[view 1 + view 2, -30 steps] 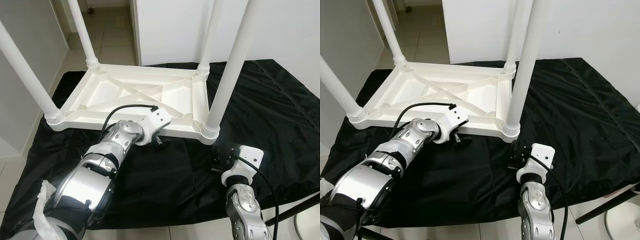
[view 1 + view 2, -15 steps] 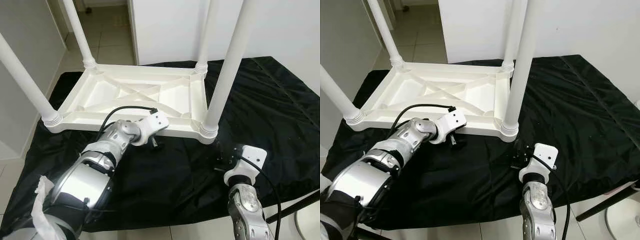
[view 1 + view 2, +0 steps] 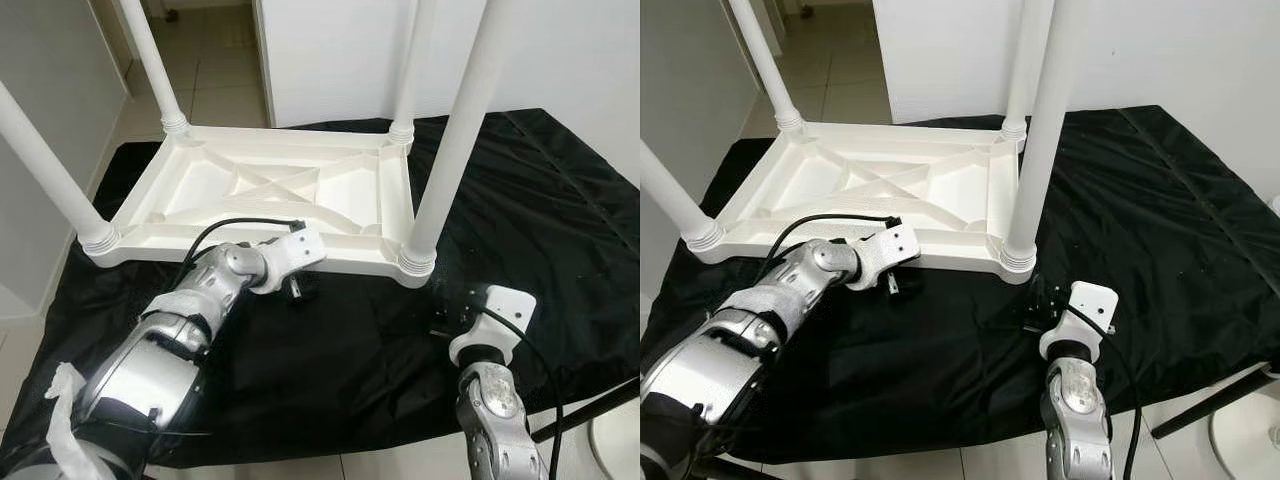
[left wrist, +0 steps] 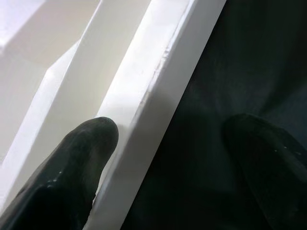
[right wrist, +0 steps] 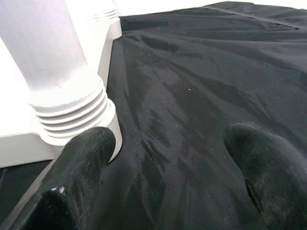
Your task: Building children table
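While one white plastic children's table [image 3: 290, 195] lay upside down on one black fabric sheet [image 3: 520, 200], its ribbed underside faced upward and four white round legs were counted rising from its corners: the near right leg [image 3: 455, 140], the near left leg [image 3: 45, 160], the far left leg [image 3: 155, 65] and the far right leg [image 3: 412, 65]. Each leg was seated in a ridged collar at its corner. The sheet was spread over a raised surface, with pale tiled floor [image 3: 215, 55] seen beyond it.

Two silver arms were reached forward. The left gripper [image 4: 168, 158] was set at the table's near edge, between the two near legs, with its fingers spread: one black finger [image 4: 76, 163] was seen over the white rim and the other over the black sheet, so that the rim lay between them. The right gripper [image 5: 168, 163] was held low over the sheet, just beside the collar of the near right leg, with its fingers spread apart and nothing gripped between them.
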You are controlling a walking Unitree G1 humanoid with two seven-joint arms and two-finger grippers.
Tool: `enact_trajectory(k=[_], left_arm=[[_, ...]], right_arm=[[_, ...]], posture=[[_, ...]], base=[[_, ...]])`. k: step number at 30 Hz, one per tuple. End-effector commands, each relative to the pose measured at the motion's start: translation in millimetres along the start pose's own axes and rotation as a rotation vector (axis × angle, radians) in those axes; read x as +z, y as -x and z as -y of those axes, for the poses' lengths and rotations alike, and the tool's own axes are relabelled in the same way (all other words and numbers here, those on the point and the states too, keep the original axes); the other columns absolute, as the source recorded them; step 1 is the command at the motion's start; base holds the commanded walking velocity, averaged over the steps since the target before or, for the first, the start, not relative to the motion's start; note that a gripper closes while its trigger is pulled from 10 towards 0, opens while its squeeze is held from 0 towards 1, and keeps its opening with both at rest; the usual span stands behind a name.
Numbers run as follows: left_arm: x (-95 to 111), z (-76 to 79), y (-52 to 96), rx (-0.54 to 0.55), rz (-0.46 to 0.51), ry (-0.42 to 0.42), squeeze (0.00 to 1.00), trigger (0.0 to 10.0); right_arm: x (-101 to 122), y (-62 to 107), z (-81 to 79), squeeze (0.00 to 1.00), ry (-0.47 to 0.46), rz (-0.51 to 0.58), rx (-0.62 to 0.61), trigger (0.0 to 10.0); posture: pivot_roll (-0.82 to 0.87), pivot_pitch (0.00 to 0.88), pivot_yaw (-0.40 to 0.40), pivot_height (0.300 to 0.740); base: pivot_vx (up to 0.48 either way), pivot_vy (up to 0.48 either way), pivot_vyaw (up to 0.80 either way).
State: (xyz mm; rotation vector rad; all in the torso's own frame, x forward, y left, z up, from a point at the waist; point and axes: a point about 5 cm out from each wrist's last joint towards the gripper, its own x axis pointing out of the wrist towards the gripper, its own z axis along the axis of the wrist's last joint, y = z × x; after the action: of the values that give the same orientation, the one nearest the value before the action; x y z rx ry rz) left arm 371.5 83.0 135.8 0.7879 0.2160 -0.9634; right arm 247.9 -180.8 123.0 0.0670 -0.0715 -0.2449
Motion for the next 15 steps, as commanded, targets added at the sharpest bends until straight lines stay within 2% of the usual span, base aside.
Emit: enact_trajectory(k=[1,4,5,7,8,9,10,11,12,14,15], left_arm=[[-4.2,24.6,9.9,-0.462,0.009,-0.011,0.0,10.0],[-1.7,26.1,10.9,-0.471,0.03,-0.014,0.0,10.0],[1.1,24.5,8.3,-0.432,0.038,-0.013,0.0,10.0],[1.1,24.5,8.3,-0.432,0.038,-0.013,0.0,10.0],[3.6,19.7,3.3,-0.357,0.026,-0.003,0.0,10.0],[3.6,19.7,3.3,-0.357,0.026,-0.003,0.0,10.0],[9.3,8.4,-3.3,-0.218,0.01,0.037,0.0,10.0],[9.3,8.4,-3.3,-0.218,0.01,0.037,0.0,10.0],[15.0,-2.1,-7.5,-0.097,0.0,0.085,0.0,10.0],[15.0,-2.1,-7.5,-0.097,0.0,0.085,0.0,10.0],[18.4,-9.5,-9.3,-0.013,-0.013,0.12,0.0,10.0]], right_arm=[[-2.3,-0.4,-0.3,0.0,0.002,-0.005,-0.003,10.0],[-2.5,-0.9,-0.1,0.0,0.002,-0.005,-0.003,10.0],[-2.7,-1.7,-0.4,0.0,0.002,-0.006,-0.002,10.0],[-2.7,-1.7,-0.4,0.0,0.002,-0.006,-0.002,10.0],[-2.6,-2.6,-1.3,0.0,0.002,-0.005,0.0,10.0],[-2.6,-2.6,-1.3,0.0,0.002,-0.005,0.0,10.0],[-2.4,-3.3,-2.3,0.0,0.001,-0.004,0.003,10.0],[-2.4,-3.3,-2.3,0.0,0.001,-0.004,0.003,10.0],[-2.0,-4.0,-2.9,0.0,0.002,-0.003,0.004,10.0],[-2.0,-4.0,-2.9,0.0,0.002,-0.003,0.004,10.0],[-1.7,-4.2,-3.0,0.0,0.002,-0.001,0.003,10.0]], posture=[[-0.14,0.049,0.088,0.74],[-0.13,0.051,0.084,0.74],[-0.13,0.051,0.084,0.74],[-0.13,0.051,0.084,0.74],[-0.13,0.05,0.081,0.74],[-0.13,0.05,0.081,0.74],[-0.13,0.05,0.082,0.74],[-0.13,0.05,0.082,0.74],[-0.13,0.049,0.082,0.74],[-0.13,0.049,0.082,0.74],[-0.13,0.051,0.085,0.74]], base=[[0.0,0.0,0.0],[0.0,0.0,0.0],[0.0,0.0,0.0],[0.0,0.0,0.0],[0.0,0.0,0.0],[0.0,0.0,0.0],[0.0,0.0,0.0],[0.0,0.0,0.0],[0.0,0.0,0.0],[0.0,0.0,0.0],[0.0,0.0,0.0]])
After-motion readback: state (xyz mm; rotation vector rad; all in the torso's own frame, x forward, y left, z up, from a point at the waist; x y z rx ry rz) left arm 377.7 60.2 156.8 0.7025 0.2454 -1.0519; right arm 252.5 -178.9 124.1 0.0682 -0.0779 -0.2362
